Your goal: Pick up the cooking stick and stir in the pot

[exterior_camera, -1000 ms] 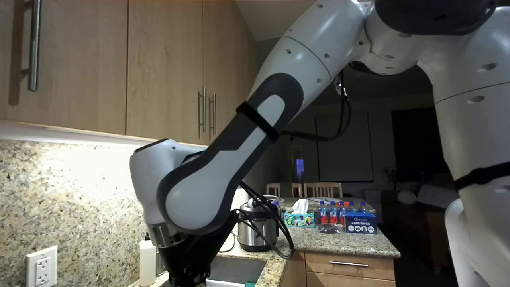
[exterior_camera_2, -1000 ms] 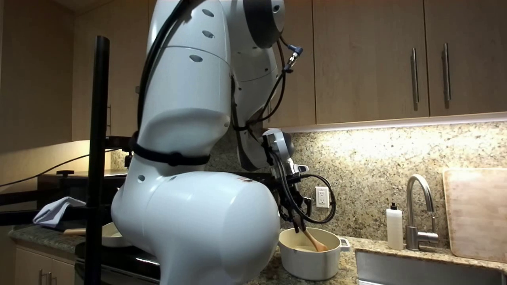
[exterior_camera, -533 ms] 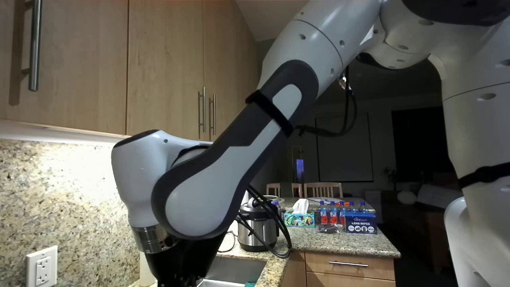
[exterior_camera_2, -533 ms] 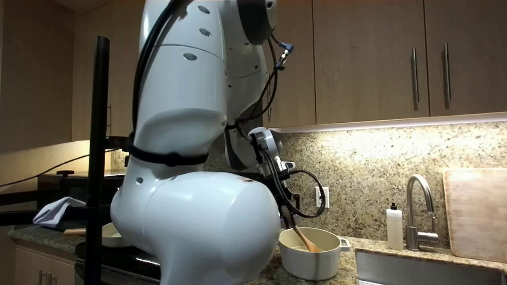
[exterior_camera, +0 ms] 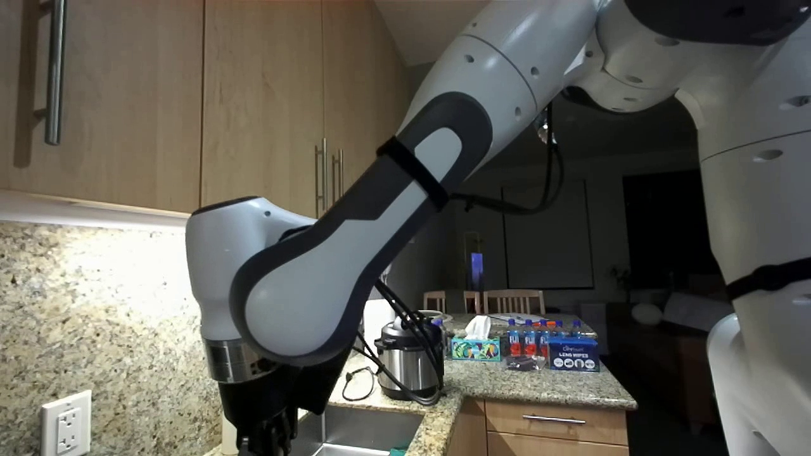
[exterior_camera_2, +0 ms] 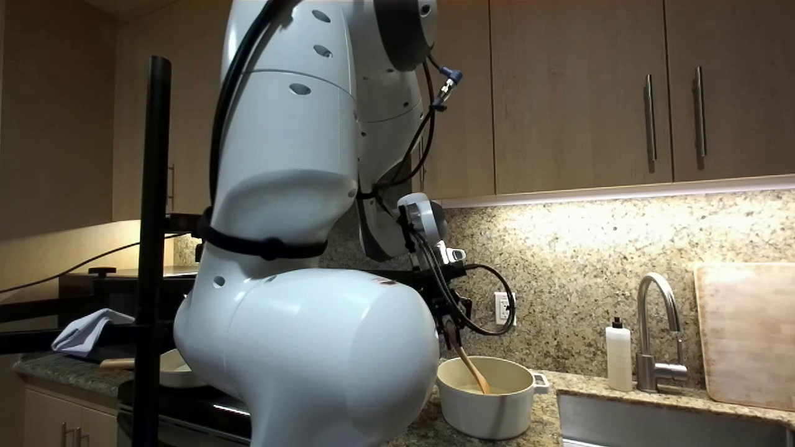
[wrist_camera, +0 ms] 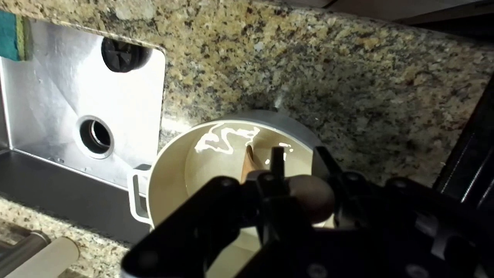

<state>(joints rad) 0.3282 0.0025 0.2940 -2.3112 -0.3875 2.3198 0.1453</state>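
Kitchen; wood cabinets (exterior_camera_2: pixel 577 93) in both ext. views, over a lit granite backsplash (exterior_camera_2: pixel 559 248). Dim room w/ chairs (exterior_camera: pixel 513 293) is seen past the far counter (exterior_camera: pixel 532 387), where a tissue box (exterior_camera: pixel 475 349) and wipes box (exterior_camera: pixel 573 356) are placed, the latter nearer the end edge. Main counter (wrist_camera: pixel 239 58): speckled, glossy granite. Pot (exterior_camera_2: pixel 487 416): cream, round, squared handle, set just beside the steel sink (wrist_camera: pixel 50 92). Spoon (exterior_camera_2: pixel 475 372): wooden, tilted, head down inside pot; contact w/ bottom can't be told. Its grip end is pinched betw. the jaws of the gripper (wrist_camera: pixel 300 162), above the rim. White bottle (exterior_camera_2: pixel 618 360) + faucet (exterior_camera_2: pixel 646 372) are set at back edge. Granite is shown betw. pot and front edge.
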